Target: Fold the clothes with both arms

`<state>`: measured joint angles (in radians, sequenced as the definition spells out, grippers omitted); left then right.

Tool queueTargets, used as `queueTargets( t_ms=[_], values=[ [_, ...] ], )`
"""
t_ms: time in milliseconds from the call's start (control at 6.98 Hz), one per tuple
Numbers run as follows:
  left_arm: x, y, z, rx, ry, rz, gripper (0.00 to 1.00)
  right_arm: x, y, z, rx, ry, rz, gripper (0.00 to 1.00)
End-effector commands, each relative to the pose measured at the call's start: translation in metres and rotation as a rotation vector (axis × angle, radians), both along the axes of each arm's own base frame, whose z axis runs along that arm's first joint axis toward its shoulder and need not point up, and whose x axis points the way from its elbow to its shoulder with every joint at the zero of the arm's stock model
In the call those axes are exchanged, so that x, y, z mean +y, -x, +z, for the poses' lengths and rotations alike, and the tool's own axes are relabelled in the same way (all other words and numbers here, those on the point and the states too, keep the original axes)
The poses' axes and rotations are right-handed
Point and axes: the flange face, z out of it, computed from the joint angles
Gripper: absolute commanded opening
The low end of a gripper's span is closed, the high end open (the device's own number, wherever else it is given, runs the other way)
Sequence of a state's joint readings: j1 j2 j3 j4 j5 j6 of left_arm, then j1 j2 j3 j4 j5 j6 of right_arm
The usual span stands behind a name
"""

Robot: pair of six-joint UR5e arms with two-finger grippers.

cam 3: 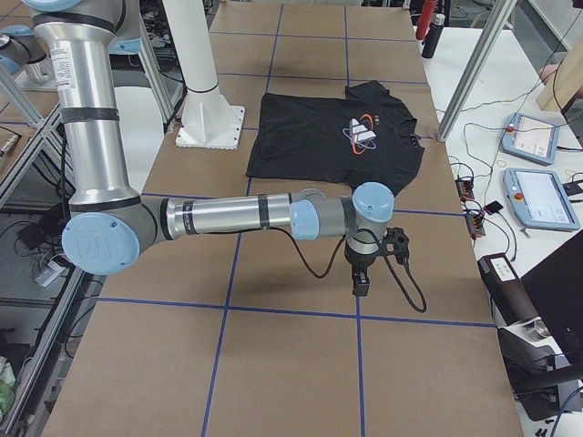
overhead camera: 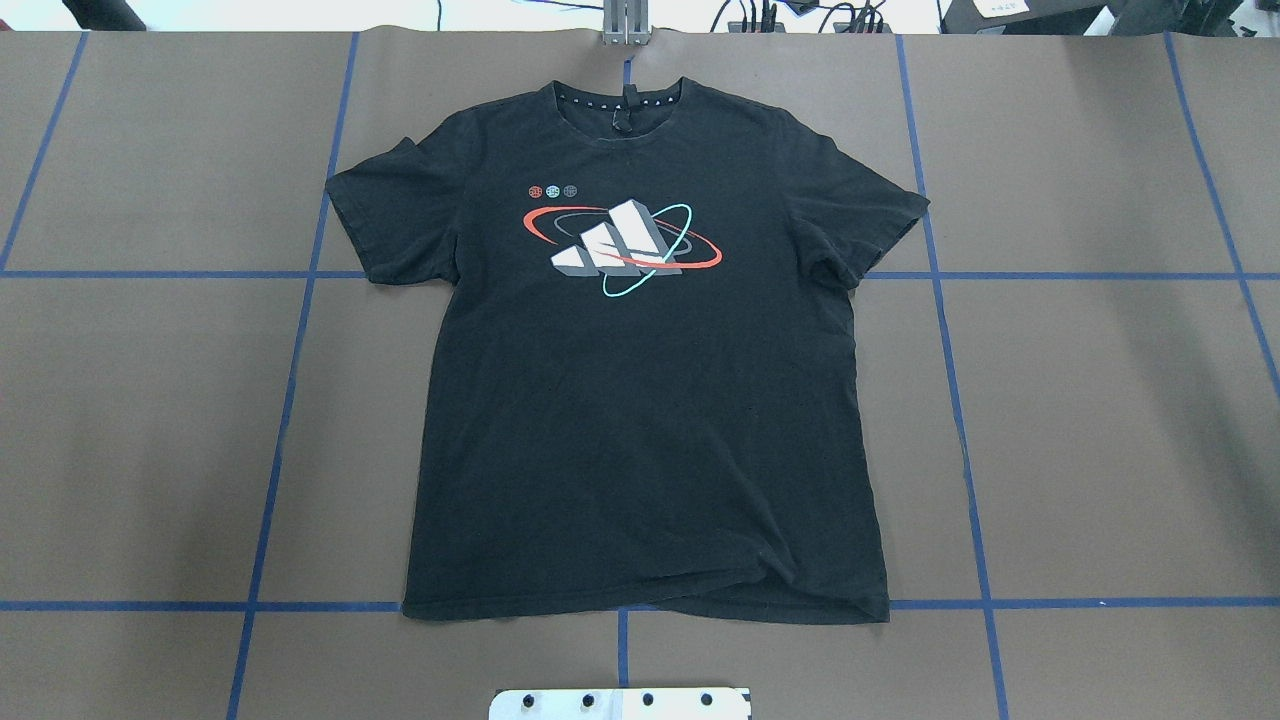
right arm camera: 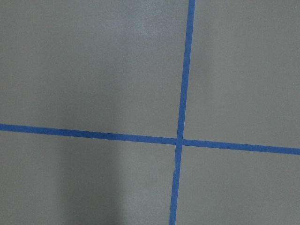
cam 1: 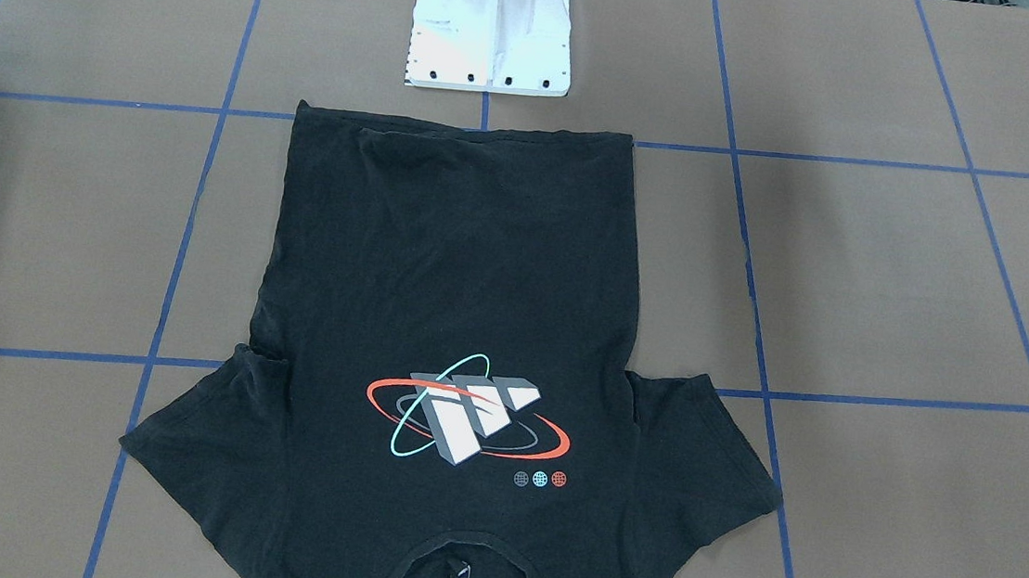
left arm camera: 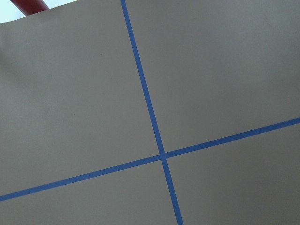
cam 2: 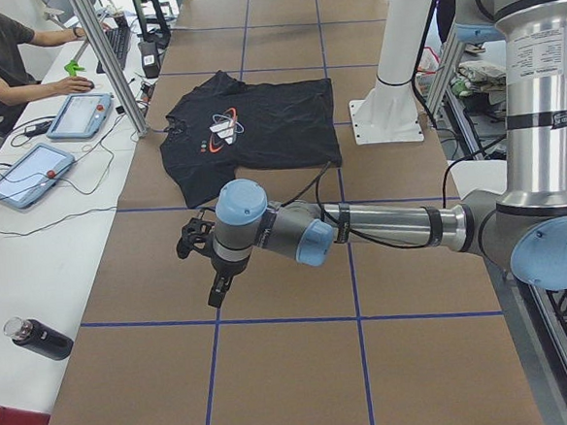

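L black two-finger gripper [cam 2: 216, 293] and R black two-finger gripper [cam 3: 362, 284] are shown in side views only, hung over the bare brown paper-covered table [cam 2: 294, 367]. Jaw opening can't be told; no cloth is held.

The black short-sleeved cotton T-shirt [overhead camera: 640, 400] is laid flat mid-table, print up, collar at 12 o'clock, hem at 6 near the white pedestal base [overhead camera: 620, 703].

No fold made yet; all folding is left.

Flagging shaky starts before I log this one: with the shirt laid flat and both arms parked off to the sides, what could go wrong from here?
1. The T-shirt has a rumpled hem on the robot's side, and folding could lock that wrinkle in.
2. Its sleeve on the robot's right is puckered at the lower edge, so the halves may fold unevenly.
3. A slack cable loops beside the right gripper and might snag the cloth.
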<state>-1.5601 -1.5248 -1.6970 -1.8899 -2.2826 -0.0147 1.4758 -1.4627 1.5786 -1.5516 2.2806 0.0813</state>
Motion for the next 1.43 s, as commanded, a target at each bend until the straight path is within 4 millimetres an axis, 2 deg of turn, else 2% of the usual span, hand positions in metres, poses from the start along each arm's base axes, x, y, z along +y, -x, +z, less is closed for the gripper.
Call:
queueTargets(
  t_ms=[0, 286, 716, 859, 1002, 1146, 1289],
  values=[
    [0.0, -0.001, -0.002, 0.01, -0.001, 0.003, 1.0, 0.0, 0.0, -0.001, -0.004, -0.003, -0.001, 1.0],
    [0.009, 0.0, -0.002, 0.001, -0.003, 0.001, 1.0, -0.001, 0.005, -0.003, -0.006, -0.005, -0.007, 1.0],
    [0.009, -0.001, 0.0, 0.011, 0.0, 0.004, 1.0, 0.002, 0.007, 0.001, -0.015, -0.093, -0.012, 1.0],
    [0.009, -0.001, -0.004, 0.013, -0.009, 0.004, 1.0, 0.001, 0.018, -0.007, -0.023, -0.109, -0.032, 1.0],
    [0.01, -0.004, -0.004, 0.037, -0.008, 0.019, 1.0, -0.003, 0.043, -0.014, -0.055, -0.136, -0.077, 1.0],
    [0.01, -0.005, -0.01, 0.052, -0.041, 0.025, 1.0, -0.011, 0.088, -0.032, -0.072, -0.189, -0.138, 1.0],
    [0.009, -0.005, -0.008, 0.054, -0.048, 0.024, 1.0, -0.032, 0.142, -0.06, -0.102, -0.156, -0.117, 1.0]
  ],
)
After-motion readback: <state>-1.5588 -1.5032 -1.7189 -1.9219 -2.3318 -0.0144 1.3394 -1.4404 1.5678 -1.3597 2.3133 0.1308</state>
